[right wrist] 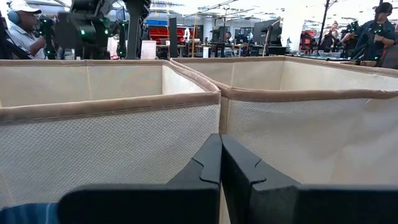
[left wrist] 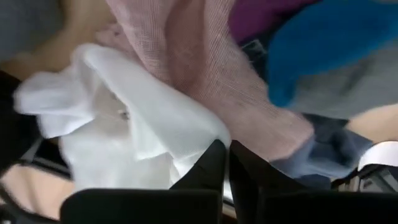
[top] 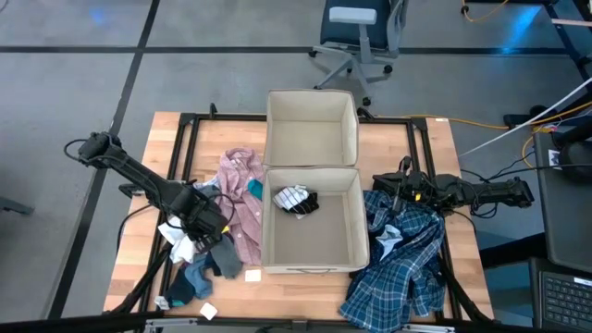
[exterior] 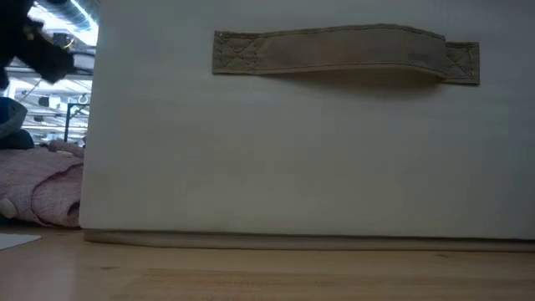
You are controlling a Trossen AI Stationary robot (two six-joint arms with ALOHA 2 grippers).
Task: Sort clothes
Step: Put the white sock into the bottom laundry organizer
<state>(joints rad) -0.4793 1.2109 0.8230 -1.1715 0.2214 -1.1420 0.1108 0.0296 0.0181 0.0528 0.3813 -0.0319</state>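
1. Wooden worktop (top: pixel 139 176) holds two beige cloth bins in its middle, set one behind the other and touching.
2. The near bin (top: pixel 356 222) has a small black and white clothing piece (top: pixel 296 201) lying inside. The far bin (top: pixel 277 125) looks to have nothing in it, though its floor is hard to see well.
3. The pink shirt (top: pixel 242 199) lies crumpled on the worktop, just beside the near bin on the left arm's side.
4. The left claw (top: pixel 190 242) is down in the pile of clothes next to the pink shirt. Its two dark fingers (left wrist: pixel 211 171) are pressed together, right at the edge of the white top (left wrist: pixel 118 137). It may have a bit of the white cloth pinched, but that part is hidden.
5. Blue and grey socks (top: pixel 199 273) lie near the left claw, toward the front edge of the worktop.
6. The blue-white plaid shirt (top: pixel 407 264) is spread out on the other side of the near bin.
7. The right claw (top: pixel 384 185) waits over the top end of the plaid shirt, close to the near bin's wall. Its fingers (right wrist: pixel 208 171) are closed tight with nothing between them.
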